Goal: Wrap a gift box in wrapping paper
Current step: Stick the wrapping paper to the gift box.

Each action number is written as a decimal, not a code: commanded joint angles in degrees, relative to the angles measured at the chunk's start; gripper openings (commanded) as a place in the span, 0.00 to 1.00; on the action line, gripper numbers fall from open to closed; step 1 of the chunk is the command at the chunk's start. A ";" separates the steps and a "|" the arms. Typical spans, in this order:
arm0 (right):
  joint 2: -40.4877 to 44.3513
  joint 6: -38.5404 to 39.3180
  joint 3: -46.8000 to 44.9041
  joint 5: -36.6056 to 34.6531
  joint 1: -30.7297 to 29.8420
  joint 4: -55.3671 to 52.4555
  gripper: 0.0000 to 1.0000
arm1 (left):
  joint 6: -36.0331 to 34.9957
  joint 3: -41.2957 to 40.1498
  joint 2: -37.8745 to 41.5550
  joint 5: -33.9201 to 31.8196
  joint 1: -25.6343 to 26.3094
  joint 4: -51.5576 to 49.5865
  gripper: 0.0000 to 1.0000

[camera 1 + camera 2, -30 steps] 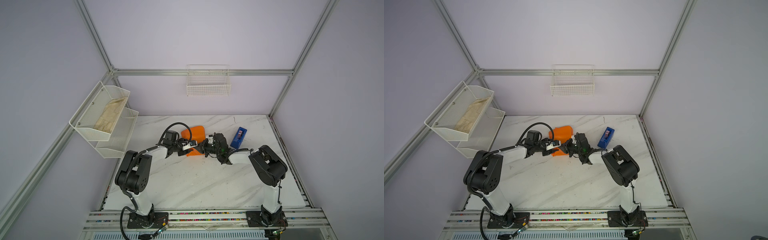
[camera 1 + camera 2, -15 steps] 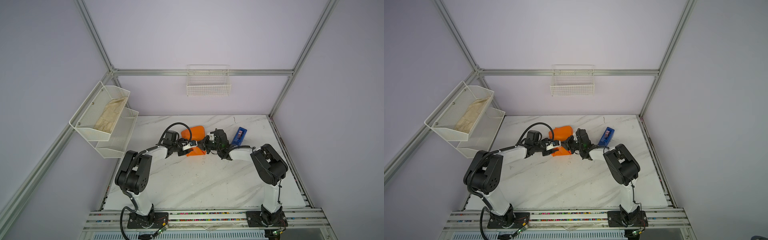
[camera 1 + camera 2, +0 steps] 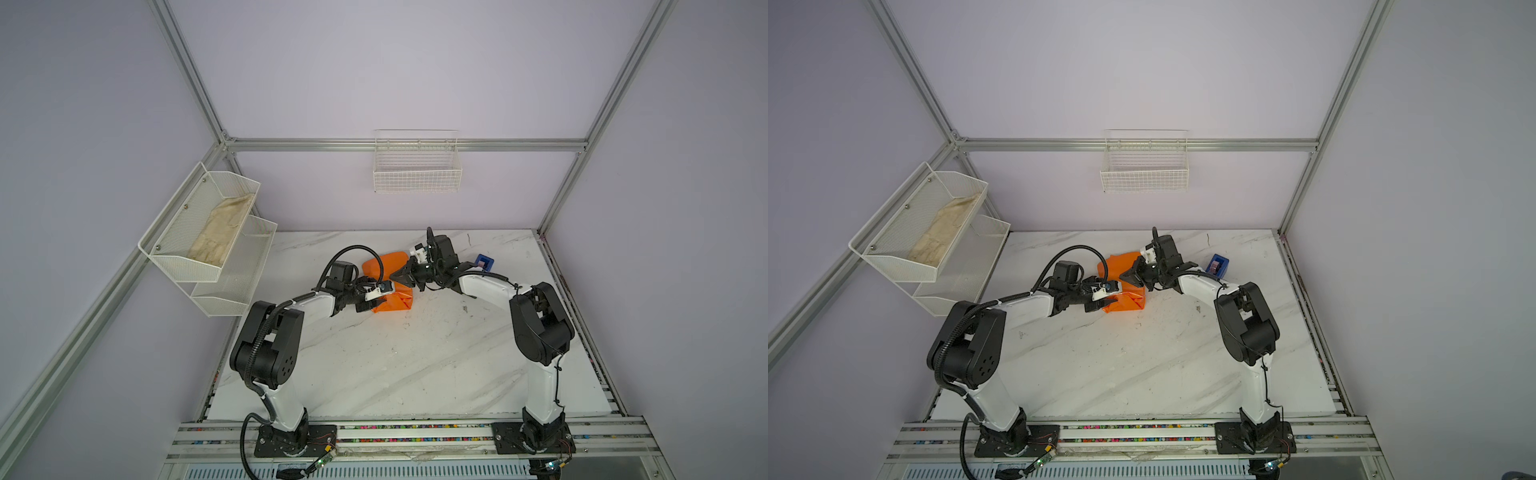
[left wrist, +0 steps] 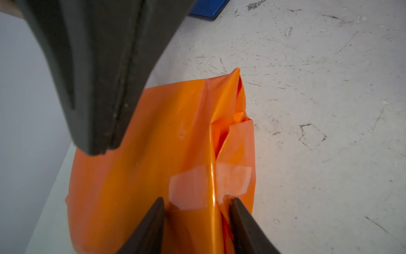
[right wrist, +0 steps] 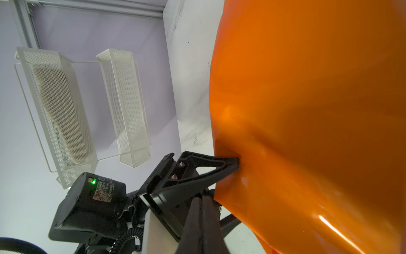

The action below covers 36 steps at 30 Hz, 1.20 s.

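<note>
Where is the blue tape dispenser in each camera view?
A top view: dispenser, just right of the orange paper.
A top view: the same place.
Left wrist: only a blue corner, cut by the frame, beyond the paper.
Right wrist: not in it.
Shared landmark: the orange paper.

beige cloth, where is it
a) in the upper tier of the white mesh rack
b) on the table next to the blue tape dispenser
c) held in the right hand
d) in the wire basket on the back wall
a: the beige cloth lies inside the upper tier of the white mesh rack, off the table.
</note>
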<state>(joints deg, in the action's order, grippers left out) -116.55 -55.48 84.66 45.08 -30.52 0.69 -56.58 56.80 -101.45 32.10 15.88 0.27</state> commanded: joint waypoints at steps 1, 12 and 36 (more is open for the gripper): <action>-3.18 5.90 2.92 5.45 -0.25 -8.08 0.00 | 0.78 -1.16 -1.53 -3.71 -0.17 -9.32 0.48; -5.92 12.24 8.76 7.08 -0.57 -16.62 0.00 | 0.77 -1.25 -1.69 -3.70 -0.15 -9.31 0.48; -14.67 21.28 23.22 -9.98 -0.26 -33.19 0.00 | 0.68 -1.07 -2.11 -3.62 -0.15 -9.59 0.48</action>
<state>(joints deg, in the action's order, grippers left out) -129.62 -35.24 105.82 45.21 -31.64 -28.36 -56.60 56.77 -101.43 32.08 15.88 0.16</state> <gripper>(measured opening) 0.046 0.480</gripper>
